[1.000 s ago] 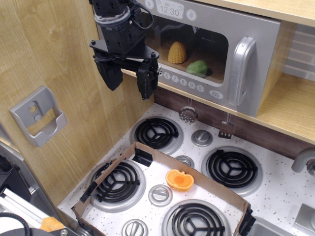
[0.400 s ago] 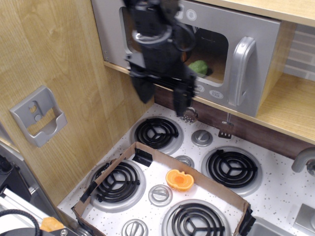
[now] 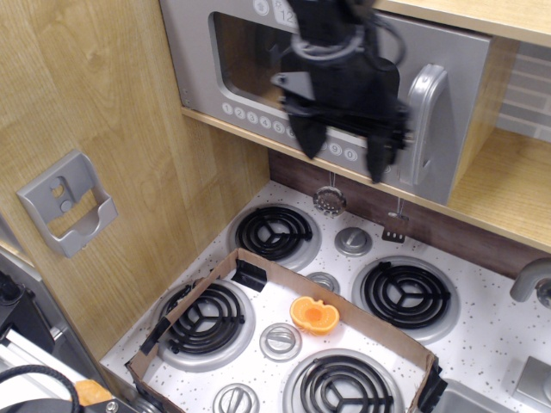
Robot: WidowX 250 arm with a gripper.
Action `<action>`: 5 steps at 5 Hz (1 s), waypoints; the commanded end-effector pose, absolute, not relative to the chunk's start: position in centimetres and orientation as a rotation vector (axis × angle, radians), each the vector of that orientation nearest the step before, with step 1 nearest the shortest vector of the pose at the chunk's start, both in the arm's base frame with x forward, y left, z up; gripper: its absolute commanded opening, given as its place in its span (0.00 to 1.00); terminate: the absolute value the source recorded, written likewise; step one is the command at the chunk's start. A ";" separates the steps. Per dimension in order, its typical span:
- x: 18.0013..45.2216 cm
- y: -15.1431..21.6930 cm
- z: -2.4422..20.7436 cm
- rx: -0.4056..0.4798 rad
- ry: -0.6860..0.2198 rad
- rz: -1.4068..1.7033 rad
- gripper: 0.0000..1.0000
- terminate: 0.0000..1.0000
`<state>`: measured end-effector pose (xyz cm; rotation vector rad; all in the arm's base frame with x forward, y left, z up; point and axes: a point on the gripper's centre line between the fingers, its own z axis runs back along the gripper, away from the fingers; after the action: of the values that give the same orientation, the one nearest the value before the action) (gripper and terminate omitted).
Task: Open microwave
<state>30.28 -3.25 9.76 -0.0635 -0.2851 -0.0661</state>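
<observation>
The grey toy microwave (image 3: 207, 60) sits on the wooden shelf at the top, its window door shut. Its thick silver loop handle (image 3: 428, 129) is at the door's right side. White round buttons (image 3: 250, 116) run along the bottom edge. My black gripper (image 3: 344, 146) hangs in front of the door window, just left of the handle, fingers pointing down and spread apart with nothing between them. It hides most of the window and the clock display.
A toy stove (image 3: 405, 292) with black coil burners lies below. A cardboard tray (image 3: 250, 258) on it holds an orange pumpkin-shaped piece (image 3: 314, 314). A grey wall bracket (image 3: 65, 202) is on the wooden left wall. Utensils (image 3: 330, 200) hang under the shelf.
My gripper has moved right across the microwave front, from its left end to just beside the handle. The door stays shut.
</observation>
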 end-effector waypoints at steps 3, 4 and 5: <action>35.0 -5.4 12.2 -0.061 -0.309 -0.098 1.00 0.00; 35.1 -5.0 12.0 -0.055 -0.314 -0.104 1.00 0.00; 34.9 -4.5 11.6 -0.060 -0.318 -0.092 0.00 0.00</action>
<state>34.70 -4.67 10.37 -0.0614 -0.2793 -0.0925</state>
